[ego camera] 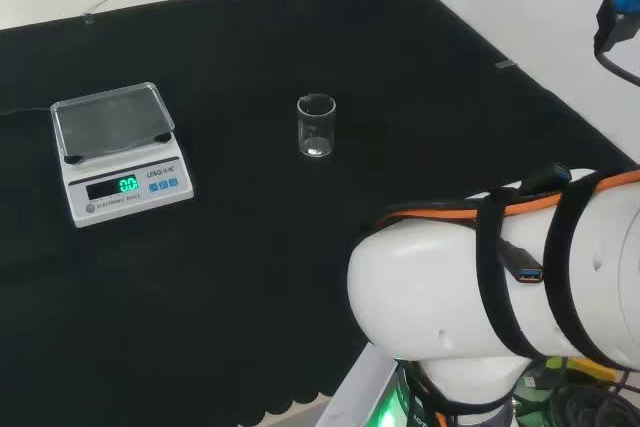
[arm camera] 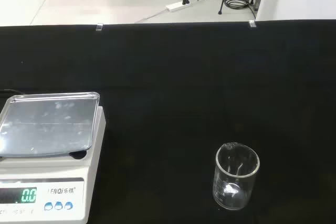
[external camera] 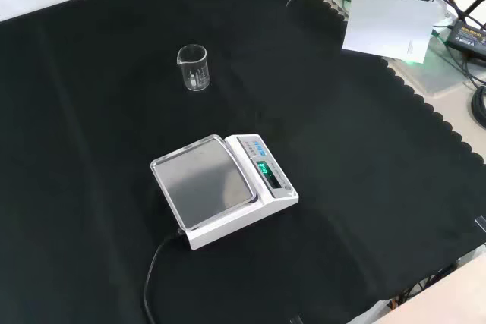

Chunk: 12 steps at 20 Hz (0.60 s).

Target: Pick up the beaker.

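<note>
Working across the head view from its left, I first meet the scale (ego camera: 120, 152), a white balance with a clear pan on top and a lit green readout on its front panel. Its pan is bare, so nothing is being weighed; I take it as a bystander to this job, parked well away from the target so that it does not crowd a grasp.

Next, nearer the middle of the black cloth on the desk (ego camera: 250, 277), stands the beaker (ego camera: 316, 126). It is upright, clear glass, and looks empty as far as I can tell. It stands alone with open cloth all round it, well apart from the scale, which I judge leaves room for an approach from the side or from above. In the front view the beaker (external camera: 193, 67) sits farther back than the scale (external camera: 224, 187), and I can make out its pouring lip and printed markings. In the wrist view the beaker (arm camera: 236, 177) is close and low in the picture with the scale (arm camera: 50, 156) off to one side, so the camera looks across the cloth toward both.

At the head view's right the arm's white links (ego camera: 500, 287) bulk large in the foreground. I cannot tell the robot hand's state, whether spread or curled. I judge the pick-up has not yet begun: the beaker rests untouched on the cloth.
</note>
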Available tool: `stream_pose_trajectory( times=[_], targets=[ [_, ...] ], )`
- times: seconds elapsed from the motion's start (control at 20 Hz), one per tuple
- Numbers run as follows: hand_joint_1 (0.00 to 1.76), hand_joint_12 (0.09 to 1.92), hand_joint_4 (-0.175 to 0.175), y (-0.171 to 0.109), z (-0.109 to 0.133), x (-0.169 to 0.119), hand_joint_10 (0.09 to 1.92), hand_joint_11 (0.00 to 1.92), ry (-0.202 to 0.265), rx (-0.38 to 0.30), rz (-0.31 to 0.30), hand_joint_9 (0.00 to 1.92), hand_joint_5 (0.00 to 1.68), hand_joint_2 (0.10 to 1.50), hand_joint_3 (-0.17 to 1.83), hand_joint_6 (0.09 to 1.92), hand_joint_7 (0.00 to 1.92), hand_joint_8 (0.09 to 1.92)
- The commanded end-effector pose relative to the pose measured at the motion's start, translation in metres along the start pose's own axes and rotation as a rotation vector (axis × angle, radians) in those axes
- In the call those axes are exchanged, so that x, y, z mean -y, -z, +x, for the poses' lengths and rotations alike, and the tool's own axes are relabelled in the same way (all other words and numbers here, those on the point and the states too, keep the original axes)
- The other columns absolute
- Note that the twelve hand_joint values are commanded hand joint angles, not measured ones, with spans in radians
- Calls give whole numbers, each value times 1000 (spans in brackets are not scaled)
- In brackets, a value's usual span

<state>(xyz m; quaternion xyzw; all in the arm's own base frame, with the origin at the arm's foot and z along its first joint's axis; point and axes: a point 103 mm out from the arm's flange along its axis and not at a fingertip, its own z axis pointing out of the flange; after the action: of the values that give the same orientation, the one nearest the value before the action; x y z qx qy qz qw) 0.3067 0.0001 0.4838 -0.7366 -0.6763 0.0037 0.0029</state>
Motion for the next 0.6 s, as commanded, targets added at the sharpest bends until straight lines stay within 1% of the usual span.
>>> stream_pose_trajectory(
  times=[0.05, 0.2, 0.3, 0.4, 0.6],
  targets=[
    [691, 1405, -71, -2, -1, -3, 832, 232, 0, 9, -4, 465, 313, 591, 492, 431, 489, 790],
    [689, 1470, -73, -6, -6, -6, 850, 195, -1, 5, 5, 450, 340, 632, 408, 345, 472, 798],
    [689, 1478, -72, -10, -8, -8, 851, 186, -4, 12, 8, 446, 346, 639, 390, 325, 466, 798],
    [689, 1479, -71, -15, -11, -14, 851, 179, -11, 4, 19, 442, 347, 641, 383, 316, 459, 796],
    [687, 1479, -65, -36, -18, -39, 849, 160, -20, -15, 54, 429, 344, 640, 374, 302, 441, 790]
  ],
)
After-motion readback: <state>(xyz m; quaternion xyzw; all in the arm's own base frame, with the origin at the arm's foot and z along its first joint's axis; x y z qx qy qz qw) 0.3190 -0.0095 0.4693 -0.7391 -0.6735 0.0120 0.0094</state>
